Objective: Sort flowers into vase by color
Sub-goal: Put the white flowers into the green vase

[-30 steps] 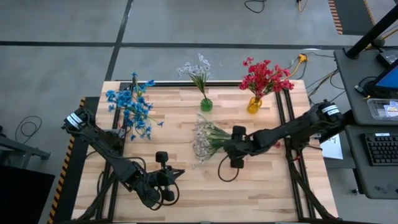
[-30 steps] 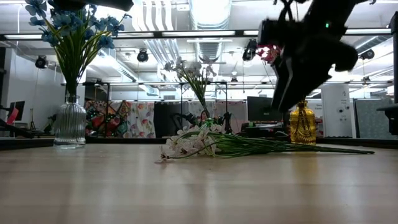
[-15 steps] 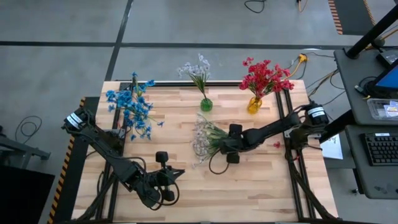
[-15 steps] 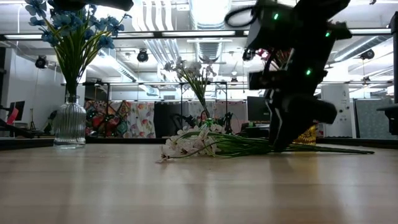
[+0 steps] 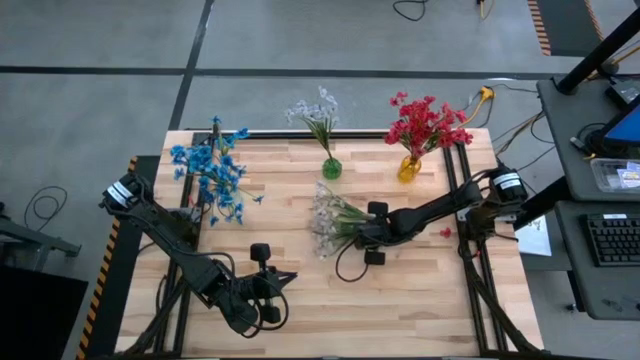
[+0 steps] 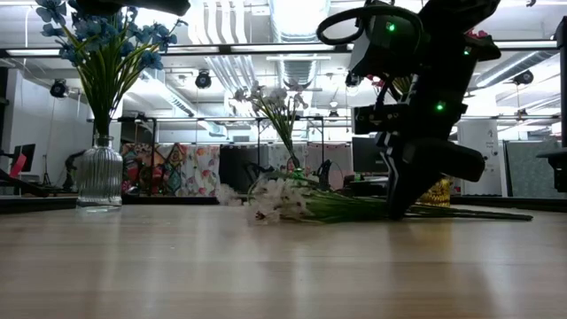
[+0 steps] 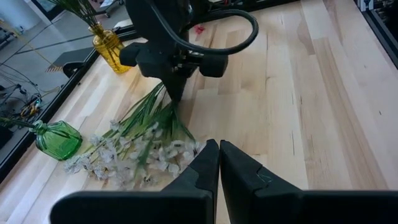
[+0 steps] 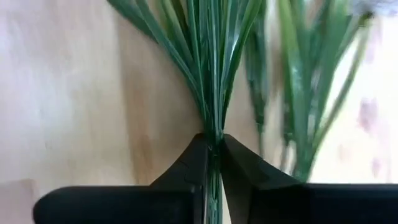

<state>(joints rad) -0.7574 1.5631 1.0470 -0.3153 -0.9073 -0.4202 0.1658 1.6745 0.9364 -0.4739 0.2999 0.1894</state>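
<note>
A loose spray of pale white flowers (image 5: 325, 224) lies on the table's middle, blossoms toward the left and green stems toward the right. My right gripper (image 5: 366, 236) stands over the stems and is shut on them. At the far edge are a green vase (image 5: 331, 168) holding white flowers, a yellow vase (image 5: 408, 168) holding red flowers (image 5: 425, 123), and at the far left a clear vase (image 6: 99, 175) holding blue flowers (image 5: 212, 175). My left gripper (image 7: 218, 163) waits shut near the table's near edge, touching nothing. My right gripper pinches the white spray's gathered green stems (image 8: 213, 132) between its two fingers, where the stems bunch together behind the leaves. The fingers come from above, pointing down, one on each side of the bundle. The spray lies along the table (image 6: 337, 209).
A small red scrap (image 5: 445, 232) lies on the wood right of my right gripper. Dark rails run along the table's left and right sides. Bare wood spreads across the near half (image 5: 400, 310), apart from my left arm (image 5: 200, 270).
My right gripper has gone down and a little toward the table's left onto the white spray's stems, then shut on them. The blossom end has shifted slightly toward the gripper; the spray stays on the table.
</note>
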